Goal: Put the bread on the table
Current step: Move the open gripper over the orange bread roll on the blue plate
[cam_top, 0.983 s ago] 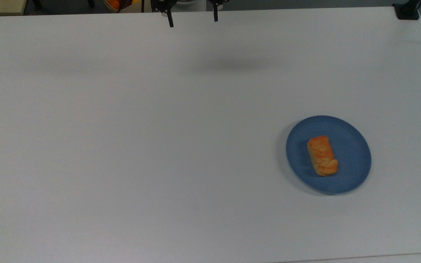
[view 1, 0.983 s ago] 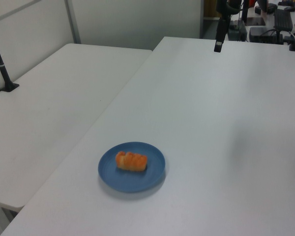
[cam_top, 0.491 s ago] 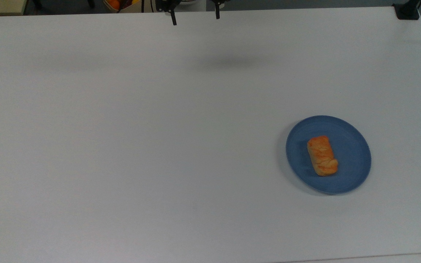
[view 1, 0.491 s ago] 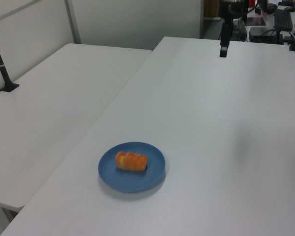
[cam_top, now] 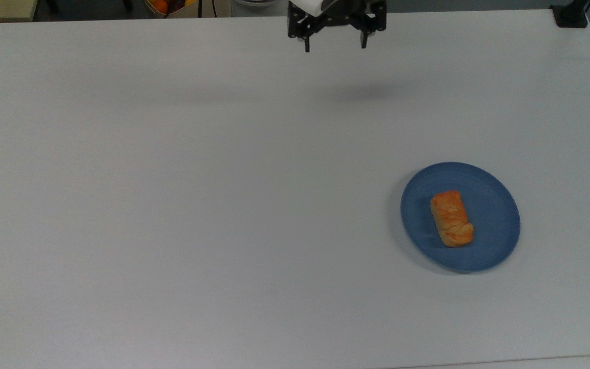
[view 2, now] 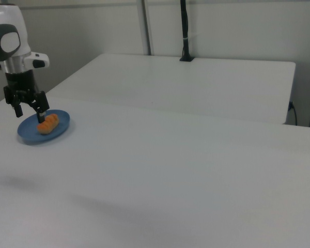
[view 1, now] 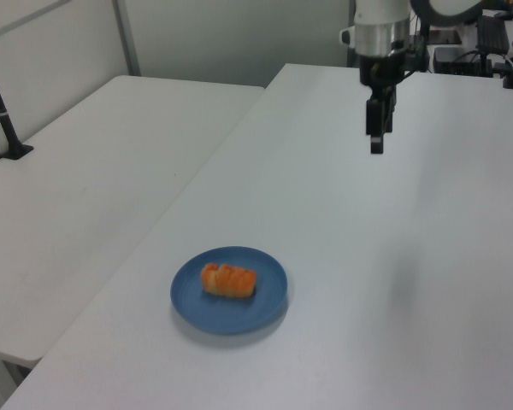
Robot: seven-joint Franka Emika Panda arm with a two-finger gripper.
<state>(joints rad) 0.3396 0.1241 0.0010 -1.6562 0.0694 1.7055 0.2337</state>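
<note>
One bread on the plate, unlifted | our pincer spread, empty, hovers well apart over the bench | approach pending

Lighting: even, diffuse, overhead. Surface bright matte white, no glare. Shadows: soft smudge under the gripper in the top view; thin dark rim beside the blue plate. Left view slightly soft.
</note>
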